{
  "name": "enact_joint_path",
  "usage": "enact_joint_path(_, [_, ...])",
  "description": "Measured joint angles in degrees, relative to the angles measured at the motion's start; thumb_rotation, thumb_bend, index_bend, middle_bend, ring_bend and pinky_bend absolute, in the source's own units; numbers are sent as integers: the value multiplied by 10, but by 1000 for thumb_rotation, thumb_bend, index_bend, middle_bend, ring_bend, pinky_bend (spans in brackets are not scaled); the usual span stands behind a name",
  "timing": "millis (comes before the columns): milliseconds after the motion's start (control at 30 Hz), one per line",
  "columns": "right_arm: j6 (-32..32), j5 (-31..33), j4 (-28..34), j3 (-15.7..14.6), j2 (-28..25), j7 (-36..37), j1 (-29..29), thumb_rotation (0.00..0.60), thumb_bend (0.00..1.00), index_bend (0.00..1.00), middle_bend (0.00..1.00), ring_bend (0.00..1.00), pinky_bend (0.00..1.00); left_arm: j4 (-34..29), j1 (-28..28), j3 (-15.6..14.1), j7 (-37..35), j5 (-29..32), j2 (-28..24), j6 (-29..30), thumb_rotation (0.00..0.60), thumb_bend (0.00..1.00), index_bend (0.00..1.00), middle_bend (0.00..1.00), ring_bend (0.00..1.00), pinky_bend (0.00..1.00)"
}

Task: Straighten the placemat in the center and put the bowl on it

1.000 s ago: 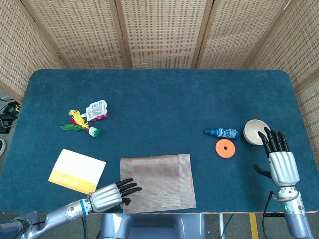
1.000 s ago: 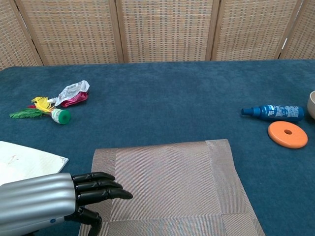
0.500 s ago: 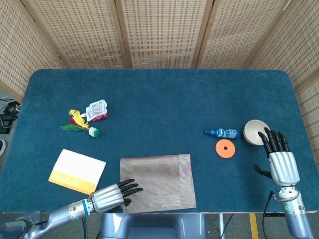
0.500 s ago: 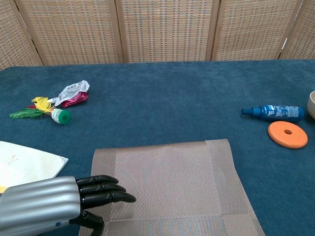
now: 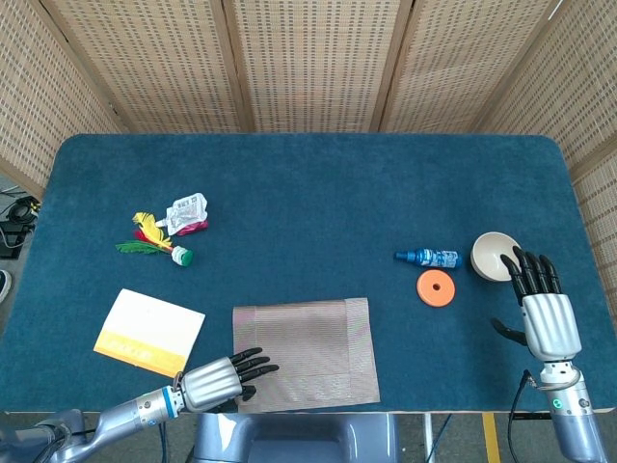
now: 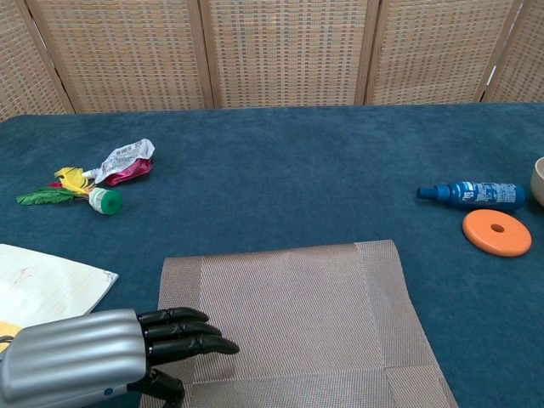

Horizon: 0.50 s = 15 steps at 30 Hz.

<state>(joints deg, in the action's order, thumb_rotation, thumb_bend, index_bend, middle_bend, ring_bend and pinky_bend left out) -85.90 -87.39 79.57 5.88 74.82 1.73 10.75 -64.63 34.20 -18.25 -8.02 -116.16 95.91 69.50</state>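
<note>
The placemat is laid flat at the near middle of the table. Its near-left corner is overlapped by the fingers of the left hand, which are extended with nothing gripped. The bowl is seen at the far right, just beyond the right hand, whose fingers are spread and empty. A blue bottle and an orange disc lie left of the bowl.

Placemat: grey-brown woven, flat, slightly askew, its near-left corner under left hand's fingertips. Bowl: cream, upright, just beyond right hand's fingertips
</note>
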Motion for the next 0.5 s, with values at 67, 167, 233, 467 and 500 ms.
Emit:
enact_joint_path(67, [0,0,1,0,0,0,0,600,0,100,0,0,0,0,1,0,1,2,1,0,600,441,510,0,0,0])
enact_joint_path(167, [0,-1,2,0,-1,0,0,600,0,101,0,0,0,-2,1,-1,1,5,1,0,600,454,512,0,0,0])
enact_joint_path(233, [0,-1,2,0,-1,0,0,600,0,102,0,0,0,-2,2,-1,2,6,1,0,600,454,512,0,0,0])
enact_joint_path(467, [-1,-2,3,1,-2,1,-1,600,0,102,0,0,0,-2,2,-2,4,10,3,0,600,454,557,0,0,0])
enact_joint_path(500, [-2,-2,3,1,-2,1,-1,600,0,103,0,0,0,-2,2,-2,5,11,3,-1,600,458,569,0,0,0])
